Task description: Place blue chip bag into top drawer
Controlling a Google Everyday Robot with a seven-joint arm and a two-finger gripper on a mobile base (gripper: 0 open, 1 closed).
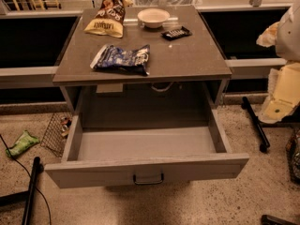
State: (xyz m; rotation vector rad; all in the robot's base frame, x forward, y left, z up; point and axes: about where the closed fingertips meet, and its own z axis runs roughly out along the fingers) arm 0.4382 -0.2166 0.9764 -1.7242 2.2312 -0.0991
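My gripper [267, 35] sits at the far right edge of the view, at the tip of the pale arm, level with the right rim of the cabinet top [197, 55] and off to its side. I cannot tell from here whether it is spread or closed, and it holds nothing that I can make out.

The blue chip bag [121, 59] lies flat on the cabinet top, left of centre and towards the near edge. It is well apart from the gripper, to its left and somewhat farther back. Its long axis runs left to right, with the right end tipped slightly nearer, so I judge the short near-to-far width is the one to close across.

The top drawer [140, 168] is pulled fully out and its floor is bare. It sits directly below and nearer than the bag, so after the lift the carry is a short pull towards the near side, then down.

The yellow-and-brown chip bag [107, 15], the bowl [153, 18] and the black candy bar [176, 32] sit farther back. The candy bar lies closest to my likely path leftward.
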